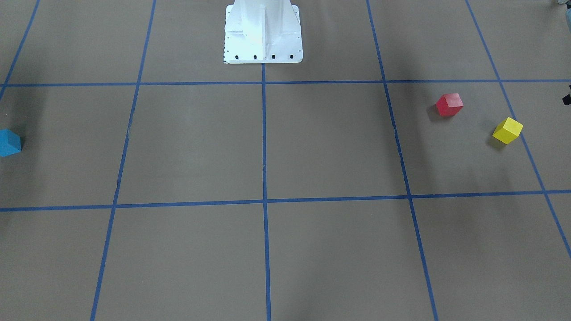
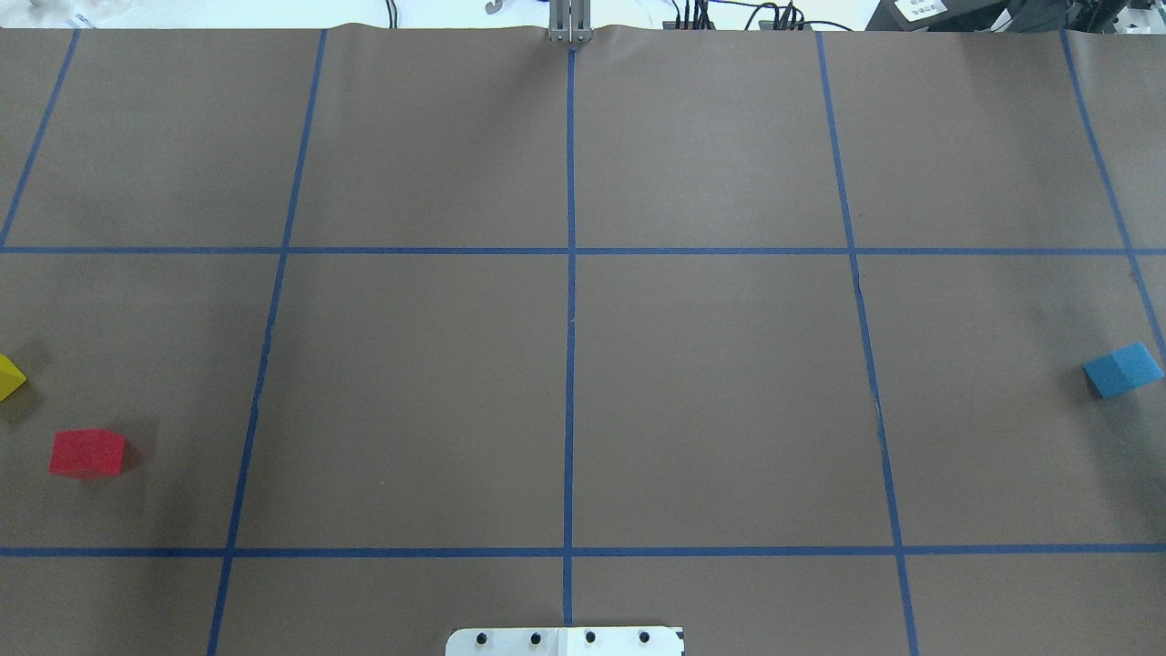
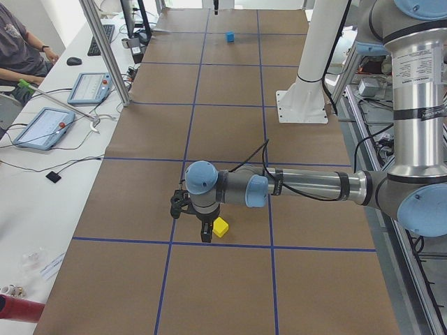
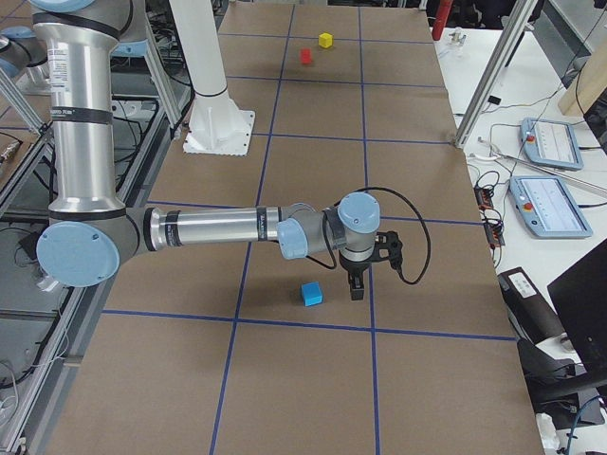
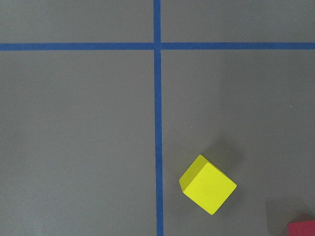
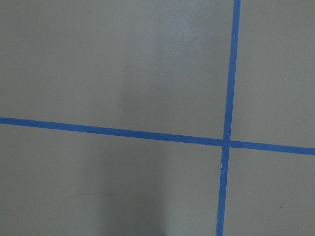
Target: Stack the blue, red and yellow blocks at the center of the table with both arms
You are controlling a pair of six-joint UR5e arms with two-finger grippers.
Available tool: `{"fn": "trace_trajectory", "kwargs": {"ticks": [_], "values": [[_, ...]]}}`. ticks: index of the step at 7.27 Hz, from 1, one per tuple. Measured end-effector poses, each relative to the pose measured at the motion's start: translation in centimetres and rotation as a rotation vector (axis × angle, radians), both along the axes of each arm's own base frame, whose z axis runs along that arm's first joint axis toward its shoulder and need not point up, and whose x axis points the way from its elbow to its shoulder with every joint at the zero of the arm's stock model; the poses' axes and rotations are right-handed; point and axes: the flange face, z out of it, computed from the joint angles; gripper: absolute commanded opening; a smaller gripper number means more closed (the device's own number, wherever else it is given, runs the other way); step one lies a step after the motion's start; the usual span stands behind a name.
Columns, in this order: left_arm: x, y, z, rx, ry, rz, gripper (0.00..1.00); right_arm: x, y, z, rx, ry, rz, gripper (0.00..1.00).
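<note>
The blue block (image 2: 1122, 369) lies at the table's right end, but at the left in the front view (image 1: 9, 142). The red block (image 2: 86, 453) and the yellow block (image 2: 7, 375) lie at the left end, apart from each other. My left gripper (image 3: 204, 232) points down just beside the yellow block (image 3: 221, 227); I cannot tell whether it is open or shut. The left wrist view shows the yellow block (image 5: 207, 184) and a corner of the red block (image 5: 302, 228). My right gripper (image 4: 357, 287) hangs beside the blue block (image 4: 311, 294); I cannot tell whether it is open or shut.
The white robot pedestal (image 2: 565, 640) stands at the table's near edge. Blue tape lines (image 2: 570, 301) cross at the table's center. Metal frame posts (image 3: 105, 52) and a desk with tablets (image 3: 43, 125) line the far side, where a seated person (image 3: 19, 42) shows.
</note>
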Motion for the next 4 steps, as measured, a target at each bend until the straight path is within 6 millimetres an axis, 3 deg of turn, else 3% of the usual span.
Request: {"fn": "trace_trajectory", "kwargs": {"ticks": [4], "values": [[0.0,-0.1,-0.3,0.017,0.002,0.002,1.00,1.2,1.6,0.5,-0.013,0.050,-0.002,1.00]]}}
